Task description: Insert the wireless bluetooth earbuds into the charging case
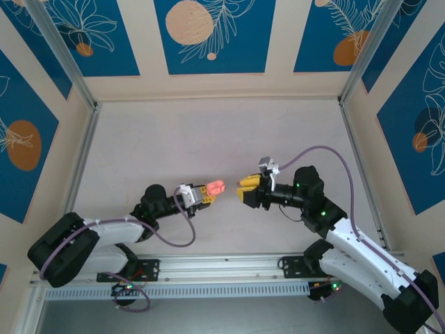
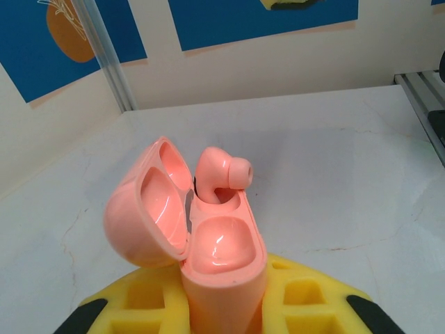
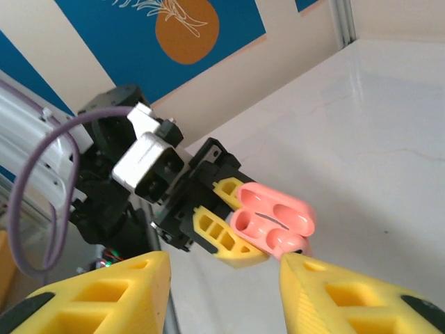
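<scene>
Left gripper (image 1: 206, 194) is clamped on the charging case (image 2: 224, 278), its yellow fingers (image 2: 306, 299) pressing the lower body from both sides and holding it off the table (image 2: 348, 174), near the middle of the workspace in the top view. From the left wrist camera the case stands upright with its lid (image 2: 142, 216) swung open to the left on its hinge, the hollow inside facing up and to the right. One pale pink earbud (image 2: 222, 170) sits in the far socket, its rounded head sticking up above the rim and tilted to the right; the near socket (image 2: 222, 243) shows its bare glossy hollow. Right gripper (image 1: 245, 190) faces the case from the other side, just beside it, with its two yellow fingers (image 3: 125, 292) spread apart and nothing between them. In the right wrist view the tip of one of those fingers lies at the lower edge of the open case; whether it touches I cannot tell
</scene>
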`<state>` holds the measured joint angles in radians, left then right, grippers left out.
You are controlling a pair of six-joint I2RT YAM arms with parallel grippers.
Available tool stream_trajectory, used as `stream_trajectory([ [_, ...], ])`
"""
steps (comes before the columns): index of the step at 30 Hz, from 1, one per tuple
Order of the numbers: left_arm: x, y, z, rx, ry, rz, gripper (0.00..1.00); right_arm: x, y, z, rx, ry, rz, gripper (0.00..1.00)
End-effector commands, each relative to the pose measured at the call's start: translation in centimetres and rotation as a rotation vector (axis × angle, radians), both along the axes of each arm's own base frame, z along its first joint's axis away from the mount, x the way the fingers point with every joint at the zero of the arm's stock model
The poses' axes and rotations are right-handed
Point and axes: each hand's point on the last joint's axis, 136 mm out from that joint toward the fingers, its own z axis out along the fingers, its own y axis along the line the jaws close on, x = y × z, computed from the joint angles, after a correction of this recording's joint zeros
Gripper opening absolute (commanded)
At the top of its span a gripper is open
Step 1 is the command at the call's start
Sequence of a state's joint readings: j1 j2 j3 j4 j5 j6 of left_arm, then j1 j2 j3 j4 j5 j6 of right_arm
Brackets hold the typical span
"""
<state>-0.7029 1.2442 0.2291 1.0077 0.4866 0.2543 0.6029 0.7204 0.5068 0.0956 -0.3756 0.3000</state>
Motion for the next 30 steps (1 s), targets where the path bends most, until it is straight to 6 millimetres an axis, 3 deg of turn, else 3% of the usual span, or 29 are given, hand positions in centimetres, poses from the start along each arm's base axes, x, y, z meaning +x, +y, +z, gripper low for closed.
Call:
stream_trajectory([
  [1,0.0,-0.3,1.3,-0.015,-0.049,-0.006,0.11,-0.9,0.0,-1.5,-0.069,-0.207,0.066,0.46],
  [4,0.0,-0.3,1.3,-0.009,-0.051,-0.004,0.11,-2.4,0.3,-2.1,-0.116,-0.423,0.179,0.46],
  [7,-0.1,-0.3,1.3,-0.01,-0.056,-0.006,0.11,-2.0,0.2,-3.0,-0.19,-0.536,0.196,0.45],
  [11,-0.1,-0.3,1.4,-0.011,-0.057,-0.005,0.11,-1.5,0.5,-3.9,-0.243,-0.628,0.222,0.36],
  [14,-0.1,-0.4,1.4,-0.011,-0.059,-0.007,0.11,-1.0,1.0,-3.8,-0.229,-0.715,0.196,0.34],
  [20,-0.1,-0.4,1.5,-0.011,-0.065,-0.009,0.11,-0.3,1.7,-4.5,-0.243,-0.73,0.183,0.28],
  [30,-0.3,-0.5,1.7,-0.015,-0.064,-0.018,0.11,0.0,2.2,-5.4,-0.244,-0.72,0.177,0.28],
])
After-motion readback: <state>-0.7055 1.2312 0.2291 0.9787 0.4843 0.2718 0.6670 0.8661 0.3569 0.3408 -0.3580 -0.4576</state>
